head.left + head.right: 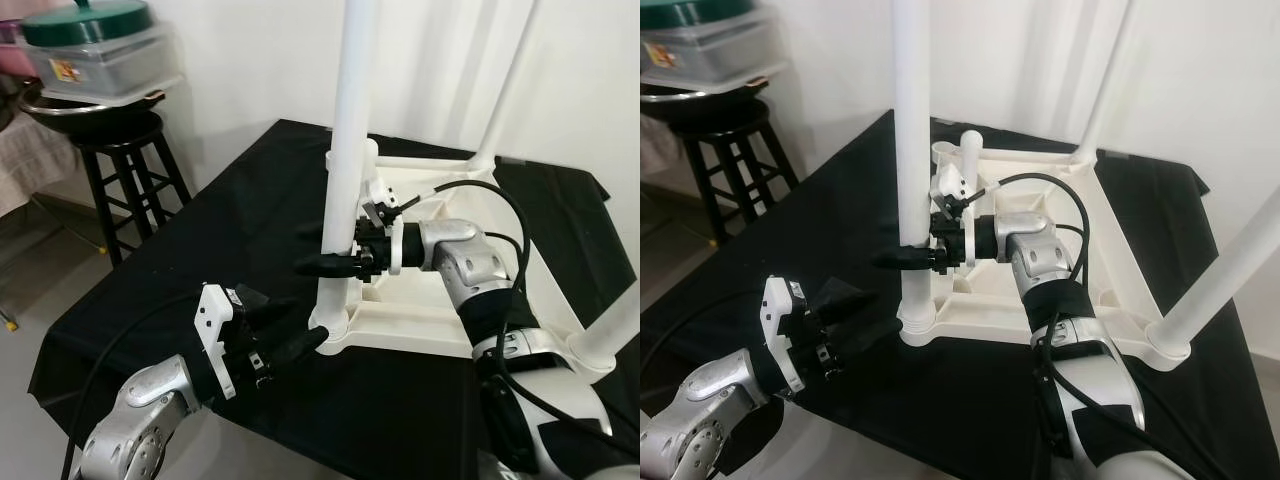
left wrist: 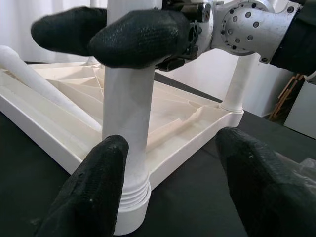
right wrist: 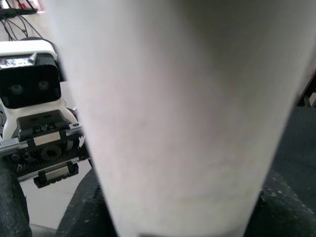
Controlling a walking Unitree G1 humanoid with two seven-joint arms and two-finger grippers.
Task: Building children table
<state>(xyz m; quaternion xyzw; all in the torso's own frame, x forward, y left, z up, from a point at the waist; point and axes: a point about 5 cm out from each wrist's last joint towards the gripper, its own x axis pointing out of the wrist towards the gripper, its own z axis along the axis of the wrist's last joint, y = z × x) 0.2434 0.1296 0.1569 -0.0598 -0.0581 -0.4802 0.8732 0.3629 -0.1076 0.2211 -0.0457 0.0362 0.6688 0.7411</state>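
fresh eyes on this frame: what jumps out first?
The upturned white table on the black cloth, legs pointing up. The right end effector is clamped on the near-corner leg; the left end effector sits open just in front of that leg's base socket.

A table draped in black cloth [image 1: 230, 230] carried the work. On it lay a white children's tabletop [image 1: 440, 325], turned upside down, filling the right half and reaching toward the far edge. The cloth's left and near parts were bare.
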